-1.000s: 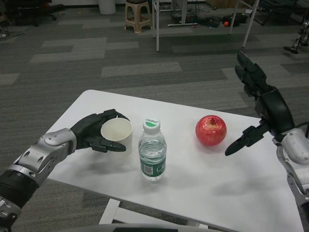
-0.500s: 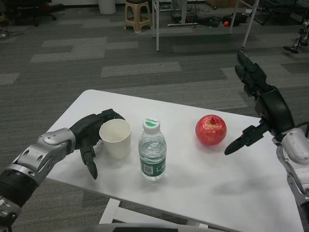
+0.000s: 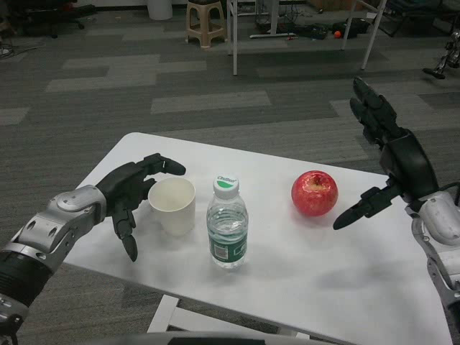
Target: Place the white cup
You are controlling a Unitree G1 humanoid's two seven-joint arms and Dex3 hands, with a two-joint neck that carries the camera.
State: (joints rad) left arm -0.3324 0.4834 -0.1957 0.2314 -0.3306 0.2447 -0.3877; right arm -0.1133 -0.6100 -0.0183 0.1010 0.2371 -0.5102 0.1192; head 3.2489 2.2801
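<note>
Although the white cup [image 3: 173, 205] already stands upright on the white surface [image 3: 345, 287], the left robot hand [image 3: 131, 192] hovers just beside it, fingers spread and holding nothing; withdrawing seems all that remains. Right of the cup stand a water bottle [image 3: 227, 230] and red apple [image 3: 314, 193]. The right robot hand [image 3: 392, 159] waits raised, fingers spread.

grey patterned carpet [image 3: 215, 100], beige stool [image 3: 205, 21], white table legs [image 3: 234, 43]
</note>
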